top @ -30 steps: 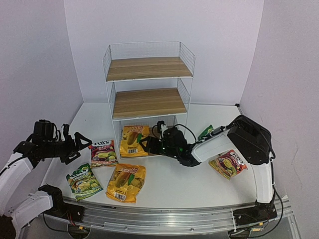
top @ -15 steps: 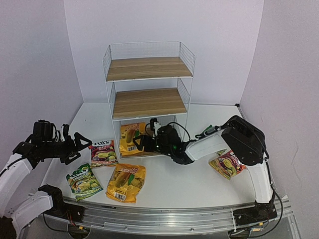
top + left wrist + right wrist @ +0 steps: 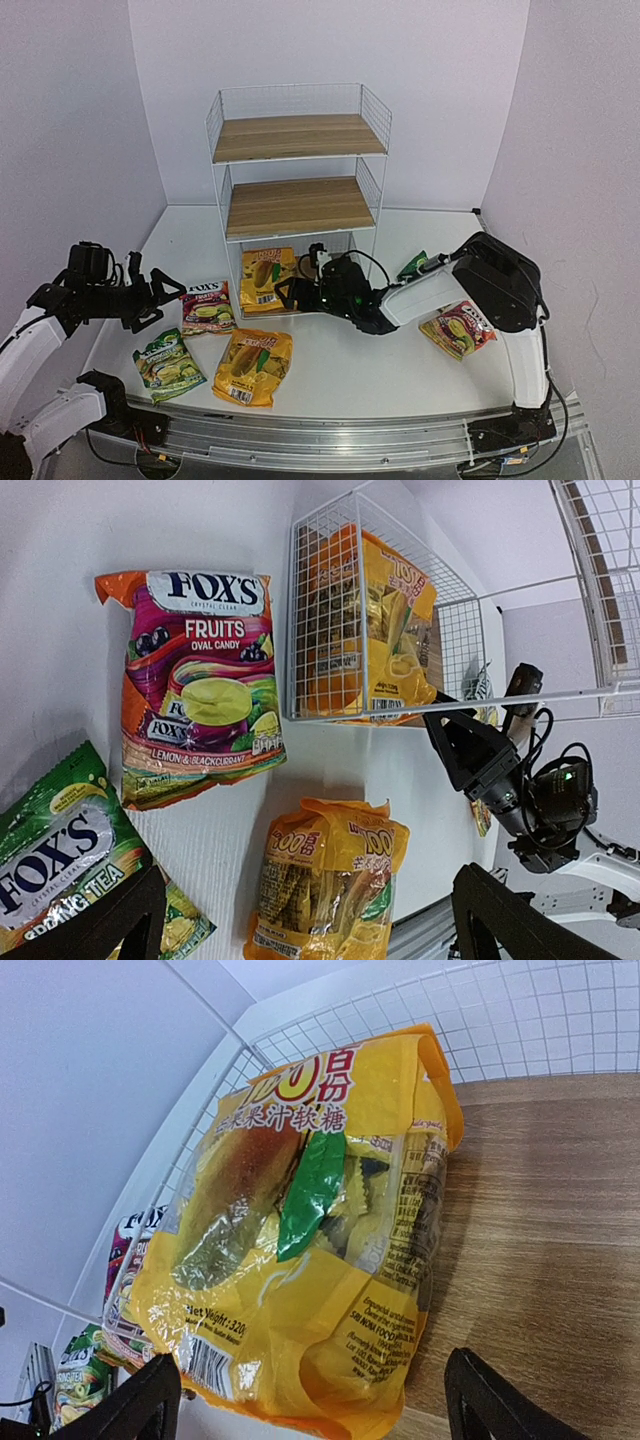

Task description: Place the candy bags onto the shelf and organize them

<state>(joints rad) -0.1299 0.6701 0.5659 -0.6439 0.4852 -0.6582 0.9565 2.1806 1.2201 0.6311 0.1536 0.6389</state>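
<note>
Yellow candy bag point(image 3: 300, 1230) lying on the bottom shelf board point(image 3: 540, 1220), right gripper point(image 3: 285, 293) hovering spread just before it, left gripper point(image 3: 168, 298) hanging spread near Fox's Fruits bag point(image 3: 207, 305).

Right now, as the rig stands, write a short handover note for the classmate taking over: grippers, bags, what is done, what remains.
Left gripper: open, holding nothing, above the table at its left side.
Right gripper: open, holding nothing, at the mouth of the shelf, bottom tier.
Done: one yellow bag sits on the bottom board, by the left mesh.
Left: five bags on the table. Left front: red Fruits bag, green Spring Tea bag, second yellow bag. By the right arm: green bag, red bag.
Middle board and top board hold nothing.
</note>
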